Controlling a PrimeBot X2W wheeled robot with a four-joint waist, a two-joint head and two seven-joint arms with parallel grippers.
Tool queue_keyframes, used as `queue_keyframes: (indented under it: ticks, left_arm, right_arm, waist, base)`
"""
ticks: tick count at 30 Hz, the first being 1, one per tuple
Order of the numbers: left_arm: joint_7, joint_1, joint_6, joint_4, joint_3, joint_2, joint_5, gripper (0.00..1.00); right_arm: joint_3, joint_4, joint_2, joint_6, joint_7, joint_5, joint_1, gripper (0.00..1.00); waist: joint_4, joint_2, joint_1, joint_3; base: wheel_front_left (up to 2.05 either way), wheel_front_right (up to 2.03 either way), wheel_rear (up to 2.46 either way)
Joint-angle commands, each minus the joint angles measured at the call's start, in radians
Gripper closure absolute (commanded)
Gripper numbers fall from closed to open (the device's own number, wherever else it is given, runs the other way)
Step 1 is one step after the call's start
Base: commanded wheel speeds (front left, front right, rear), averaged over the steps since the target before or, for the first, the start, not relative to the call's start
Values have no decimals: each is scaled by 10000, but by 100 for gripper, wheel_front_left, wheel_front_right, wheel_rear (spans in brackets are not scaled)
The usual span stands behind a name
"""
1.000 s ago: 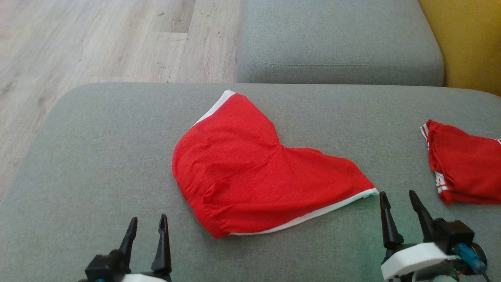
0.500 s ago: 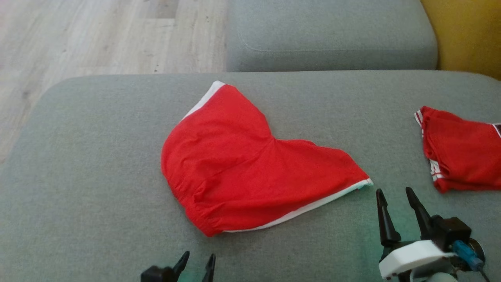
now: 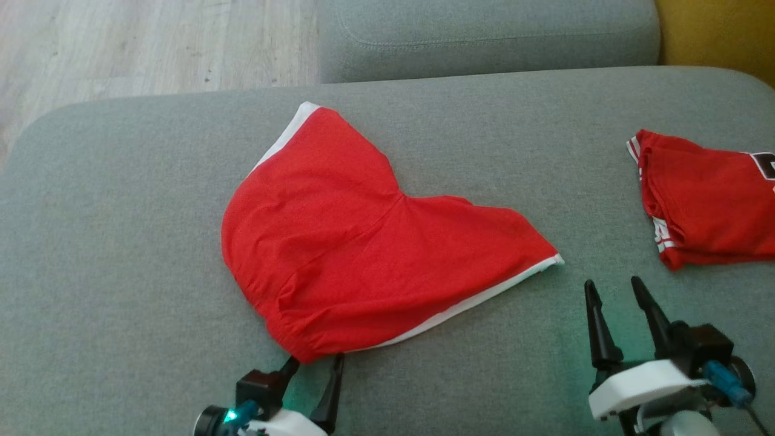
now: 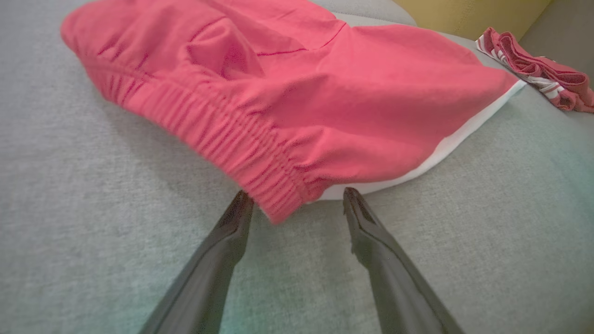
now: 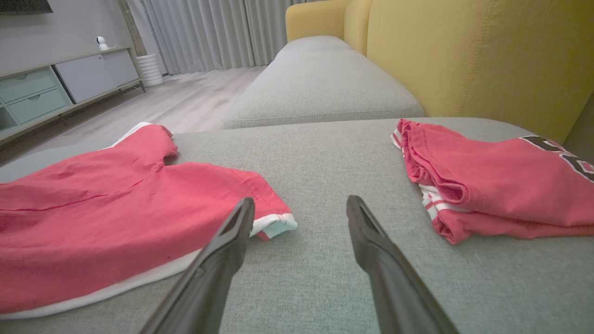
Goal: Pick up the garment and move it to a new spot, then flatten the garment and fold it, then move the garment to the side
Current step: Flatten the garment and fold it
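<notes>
Shorts [image 3: 375,254], red with white trim, lie spread across the middle of the head view on a grey cushion [image 3: 121,242]. The left gripper [image 3: 316,359] sits at the lower middle of that view with its fingers apart. The corner of the gathered waistband [image 4: 209,125] pokes in between the tips. In the left wrist view that corner lies nearer the finger on the left of the frame, and I cannot tell whether it touches it. The right gripper [image 3: 612,282], at lower right, also has its fingers apart and holds nothing. The white hem [image 5: 274,225] passes behind the finger on the left of the right wrist view, and its end shows in the gap between the two. A folded red shirt [image 3: 702,200] rests at the right edge, near that gripper but apart from it.

Judging from this, the pick-up is about to begin, and several things could spoil it. Only a small tip of cloth is inside the left fingers, so closing here may pinch just the top layer, or the elastic may slip out as the arm rises. Tips pressed low could also catch the cushion fabric. The right fingers, closing where they stand, would likely miss the hem, leaving the shorts to dangle from one corner and bunch. A wide sweep to the right could also drag the shirt.
</notes>
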Motion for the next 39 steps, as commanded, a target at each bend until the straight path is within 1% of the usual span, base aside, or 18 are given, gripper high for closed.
queue_keyframes:
  ticks: [1, 4, 6, 7, 8, 9, 10, 11, 12, 15, 18, 23, 29, 35, 36, 37, 38, 39]
  left_arm:
    - [-159, -457, -58, -125, 277, 2, 93, 0]
    - [-233, -576, -126, 51, 226, -72, 268, 0]
    - [-261, -641, -154, 161, 209, -112, 375, 15]
    - [-272, -676, -154, 195, 209, -124, 442, 31]
    - [-280, -707, -164, 228, 230, -143, 476, 53]
    - [-286, -739, -180, 259, 257, -163, 502, 59]
    - [-291, -769, -197, 285, 280, -182, 534, 71]
    - [-294, -796, -209, 305, 297, -196, 578, 88]
    - [-296, -822, -217, 298, 324, -208, 630, 100]
    - [-298, -858, -155, 147, 530, -223, 793, 100]
    - [-300, -795, -85, -175, 861, -168, 957, 100]
    - [-301, -738, -194, -515, 1161, -158, 1237, 100]
    - [-301, -804, -338, -682, 1296, -298, 1516, 100]
    - [-301, -795, -415, -762, 1417, -366, 1682, 100]
    - [-301, -783, -431, -773, 1450, -369, 1707, 100]
    - [-302, -767, -447, -781, 1484, -370, 1731, 100]
    - [-302, -747, -463, -786, 1523, -370, 1749, 100]
    - [-302, -726, -478, -788, 1568, -367, 1760, 100]
  right_arm:
    - [174, -368, -68, 67, -19, -63, -526, 0]
    - [140, -362, -68, 67, -23, -75, -553, 0]
    - [139, -341, -68, 67, -20, -87, -579, 0]
    - [140, -332, -68, 67, -22, -89, -595, 0]
    - [140, -328, -68, 67, -23, -94, -614, 0]
    - [144, -320, -68, 67, -25, -99, -637, 0]
    - [156, -299, -68, 67, -11, -117, -657, 0]
    - [169, -264, -68, 67, 24, -155, -678, 0]
    - [167, -218, -68, 67, 57, -185, -706, 0]
    - [43, 51, -68, 67, 285, -477, -926, 0]
    - [-136, 522, -68, 67, 559, -1079, -1444, 0]
    - [-114, 1933, -124, 67, 1062, -2078, -2505, 0]
    - [-60, 3708, -307, 67, 1185, -2498, -3454, 0]
    - [29, 4654, -280, 67, 981, -2483, -3908, 0]
    - [55, 4801, -269, 67, 928, -2468, -3963, 20]
    - [85, 4944, -257, 67, 878, -2445, -4002, 26]
    - [120, 5084, -245, 67, 827, -2414, -4035, 56]
    - [166, 5214, -234, 67, 771, -2382, -4070, 65]
  waist:
    - [1, 0, -2, 24]
    - [16, 0, -2, 75]
    - [31, 0, -2, 104]
    - [40, 0, -2, 120]
    - [49, 0, -2, 150]
    - [57, 0, -2, 171]
    - [68, 0, -2, 186]
    - [77, 0, -2, 207]
    - [86, 0, -2, 228]
    - [112, 0, -2, 319]
    - [173, 0, -2, 430]
    - [402, 0, -2, 623]
    - [677, 0, -2, 768]
    - [757, 0, -2, 784]
    - [759, 0, -2, 772]
    - [759, 0, -2, 748]
    - [755, 0, -2, 727]
    - [743, 0, -2, 701]
  base:
    - [0, 0, 0]
    - [0, 0, 0]
    - [0, 0, 0]
    - [0, 0, 0]
    - [0, 0, 0]
    - [0, 0, 0]
    - [0, 0, 0]
    - [0, 0, 0]
    - [0, 0, 0]
    - [0, 0, 0]
    - [0, 0, 0]
    - [0, 0, 0]
    - [0, 0, 0]
    - [0, 0, 0]
    - [0, 0, 0]
    - [0, 0, 0]
    - [0, 0, 0]
    - [0, 0, 0]
